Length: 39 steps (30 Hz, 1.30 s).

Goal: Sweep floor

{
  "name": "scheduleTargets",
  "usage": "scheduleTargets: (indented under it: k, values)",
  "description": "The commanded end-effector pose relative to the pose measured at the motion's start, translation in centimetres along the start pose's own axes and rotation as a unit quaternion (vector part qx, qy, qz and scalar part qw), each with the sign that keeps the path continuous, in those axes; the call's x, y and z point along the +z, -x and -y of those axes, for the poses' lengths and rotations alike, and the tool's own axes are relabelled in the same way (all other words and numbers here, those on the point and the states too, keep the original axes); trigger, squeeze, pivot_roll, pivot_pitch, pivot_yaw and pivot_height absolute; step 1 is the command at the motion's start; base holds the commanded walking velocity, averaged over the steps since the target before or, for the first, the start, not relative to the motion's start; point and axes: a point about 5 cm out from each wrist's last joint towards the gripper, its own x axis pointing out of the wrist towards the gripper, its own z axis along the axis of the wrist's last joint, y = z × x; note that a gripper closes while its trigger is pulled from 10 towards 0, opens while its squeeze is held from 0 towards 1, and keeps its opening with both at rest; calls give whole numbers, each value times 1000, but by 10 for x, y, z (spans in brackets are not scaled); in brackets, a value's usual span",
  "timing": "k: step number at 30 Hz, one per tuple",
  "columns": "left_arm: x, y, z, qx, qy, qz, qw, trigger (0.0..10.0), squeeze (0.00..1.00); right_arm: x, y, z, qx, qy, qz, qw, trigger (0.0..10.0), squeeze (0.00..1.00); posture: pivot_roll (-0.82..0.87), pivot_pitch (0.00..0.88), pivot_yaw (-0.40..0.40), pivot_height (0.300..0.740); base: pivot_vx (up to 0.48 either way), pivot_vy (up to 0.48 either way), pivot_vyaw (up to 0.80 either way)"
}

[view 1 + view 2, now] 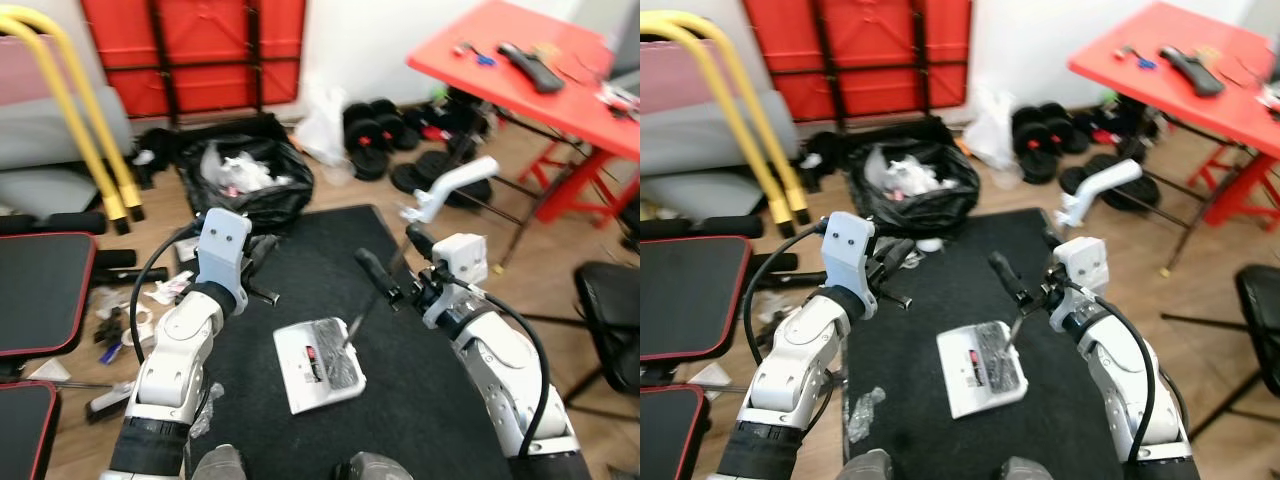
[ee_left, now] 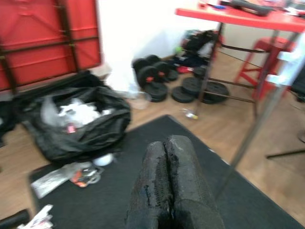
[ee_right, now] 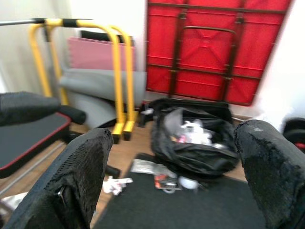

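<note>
You see a black mat (image 1: 400, 330) on a wood floor. A white sweeper (image 1: 318, 364) lies flat on the mat's middle, its thin pole (image 1: 372, 292) rising up to a white handle (image 1: 452, 186). Your right gripper (image 1: 392, 268) hovers just beside that pole, fingers spread apart, grasping nothing. Your left gripper (image 2: 172, 183) hangs over the mat's left side, fingers pressed together, empty. Beyond the mat's far edge sits a black trash bag (image 1: 245, 175); litter (image 1: 150, 300) lies left of the mat.

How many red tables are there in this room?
2. One red table stands upright at the right, with small items on its top. A second, folded red table leans on the back wall behind the black trash bag. Others may be hidden from view.
</note>
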Motion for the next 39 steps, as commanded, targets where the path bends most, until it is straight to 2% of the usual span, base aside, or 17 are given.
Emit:
scheduleTargets:
  k: [1,7,16,39]
  values:
    - [0,-3,3,4,-16,-3,1000,10000,0,-1,1,-1,2,4,-1,1000,10000,0,-162,0,-102,740,0,0,794]
    - [-3,-4,7,-6,-24,-11,1000,10000,0,0,3,-1,-2,9,1,1000,10000,0,-172,0,-101,740,0,0,794]
    - [0,-5,3,3,-14,-7,1000,10000,0,0,0,0,10,11,-2,1000,10000,0,-166,3,-123,740,0,0,794]
    - [0,-6,-1,4,-34,-12,999,10000,0,0,0,2,4,11,-3,1000,10000,0,-165,12,-123,740,0,0,793]
